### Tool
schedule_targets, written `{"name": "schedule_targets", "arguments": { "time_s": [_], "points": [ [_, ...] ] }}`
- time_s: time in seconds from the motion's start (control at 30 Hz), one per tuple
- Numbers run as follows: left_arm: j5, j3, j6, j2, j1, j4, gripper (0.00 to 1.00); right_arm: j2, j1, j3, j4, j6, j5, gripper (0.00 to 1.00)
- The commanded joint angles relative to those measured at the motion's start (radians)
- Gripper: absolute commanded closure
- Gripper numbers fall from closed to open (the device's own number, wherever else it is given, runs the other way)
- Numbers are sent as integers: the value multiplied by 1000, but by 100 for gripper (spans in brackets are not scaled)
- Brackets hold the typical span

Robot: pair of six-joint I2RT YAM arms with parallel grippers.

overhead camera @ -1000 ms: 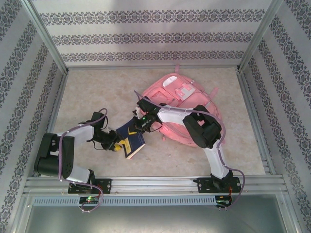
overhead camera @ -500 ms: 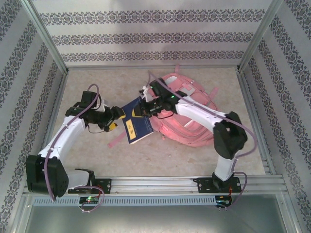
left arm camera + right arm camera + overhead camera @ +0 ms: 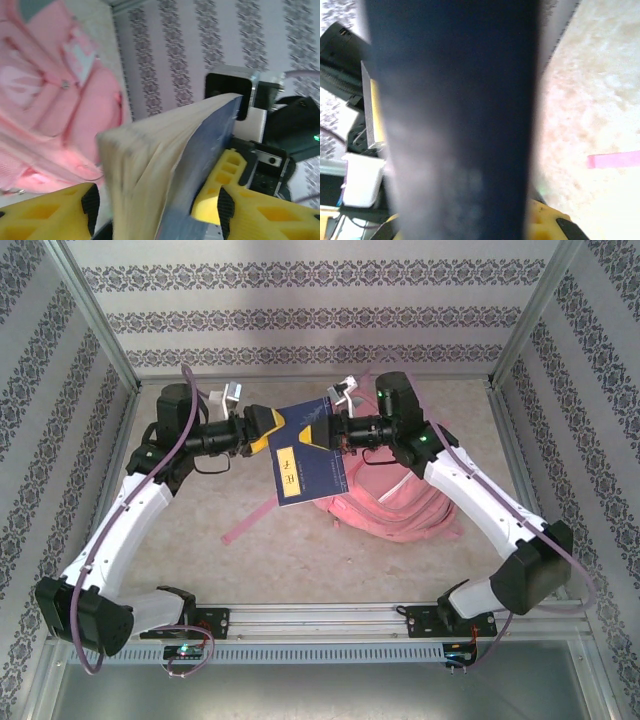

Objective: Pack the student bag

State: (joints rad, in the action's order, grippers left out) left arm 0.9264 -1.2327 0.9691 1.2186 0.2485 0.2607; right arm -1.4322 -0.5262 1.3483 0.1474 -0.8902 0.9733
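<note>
Book, navy, clamped in right pincer, left pincer apart astride its other edge, student bag beneath.

From above, the navy book hides part of the student bag behind it; the print on its yellow label can't be read. At the left wrist the book's page edges are blurred, and the yellow fingers of the left tool are cut off below it. At the right wrist its cover is a dark blur.
</note>
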Motion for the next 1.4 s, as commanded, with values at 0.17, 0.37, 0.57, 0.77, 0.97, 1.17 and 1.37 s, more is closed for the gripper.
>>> {"name": "schedule_targets", "arguments": {
  "time_s": [0.17, 0.37, 0.57, 0.77, 0.97, 1.17, 1.37],
  "points": [
    [128, -48, 73, -1, 76, -183, 44, 114, 18, -22, -216, -122, 91, 100],
    [181, -53, 103, -3, 137, -288, 63, 154, 36, -48, -253, -139, 102, 100],
    [201, -57, 119, 1, 165, -363, 91, 182, 52, -83, -258, -138, 83, 100],
    [197, -62, 120, 7, 167, -379, 100, 233, 58, -89, -167, -48, -10, 93],
    [133, -93, 76, 4, 167, -335, 100, 322, 109, -109, -45, 43, -192, 38],
    [-6, -180, 146, 51, 166, -425, 100, 470, 177, -293, -200, -94, -392, 28],
    [-320, -200, 171, 53, 187, -496, 100, 561, 74, -485, -550, -240, -571, 23]
  ]
}}
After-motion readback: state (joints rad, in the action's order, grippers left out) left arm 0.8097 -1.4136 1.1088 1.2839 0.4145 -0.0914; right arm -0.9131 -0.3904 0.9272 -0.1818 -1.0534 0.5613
